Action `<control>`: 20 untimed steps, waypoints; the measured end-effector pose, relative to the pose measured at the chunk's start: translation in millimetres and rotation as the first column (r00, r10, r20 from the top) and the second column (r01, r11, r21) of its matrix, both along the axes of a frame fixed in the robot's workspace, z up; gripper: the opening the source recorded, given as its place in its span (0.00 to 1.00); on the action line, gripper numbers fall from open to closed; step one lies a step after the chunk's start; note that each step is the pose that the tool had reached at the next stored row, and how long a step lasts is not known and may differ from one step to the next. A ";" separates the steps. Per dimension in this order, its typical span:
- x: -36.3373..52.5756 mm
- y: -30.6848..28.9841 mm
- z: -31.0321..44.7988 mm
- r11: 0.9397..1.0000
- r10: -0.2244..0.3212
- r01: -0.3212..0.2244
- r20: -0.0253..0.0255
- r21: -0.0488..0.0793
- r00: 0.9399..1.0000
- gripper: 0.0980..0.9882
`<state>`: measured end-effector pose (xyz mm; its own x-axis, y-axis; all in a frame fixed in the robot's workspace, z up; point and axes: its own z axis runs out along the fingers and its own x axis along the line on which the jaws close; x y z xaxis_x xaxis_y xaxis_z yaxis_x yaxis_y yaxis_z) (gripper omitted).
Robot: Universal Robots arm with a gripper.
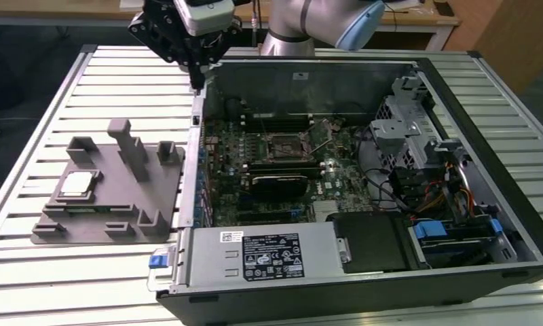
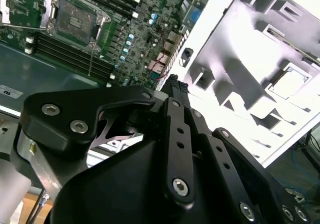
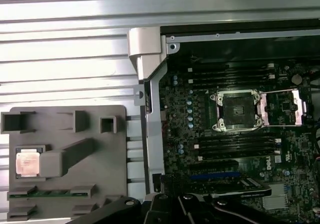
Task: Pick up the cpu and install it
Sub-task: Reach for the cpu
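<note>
Silvery cpu (image 1: 79, 185) lies flat in a recess of the grey fixture plate (image 1: 108, 227). Gripper (image 1: 197, 80) hangs well apart from it, above the computer case (image 1: 344, 288) corner, fingers together, gripping nothing.

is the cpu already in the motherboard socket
No, in the first wrist view the cpu lies on the grey fixture plate, and the open socket is empty.
</note>
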<state>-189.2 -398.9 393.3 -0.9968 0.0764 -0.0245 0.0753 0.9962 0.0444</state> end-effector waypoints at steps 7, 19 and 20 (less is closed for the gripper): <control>-8.9 0.0 0.0 1.000 0.000 0.000 0.000 0.000 1.000 0.01; -27.2 0.0 -0.2 1.000 -0.001 0.001 0.000 0.000 1.000 0.01; -28.5 0.0 -0.2 1.000 -0.001 0.001 0.000 0.000 1.000 0.01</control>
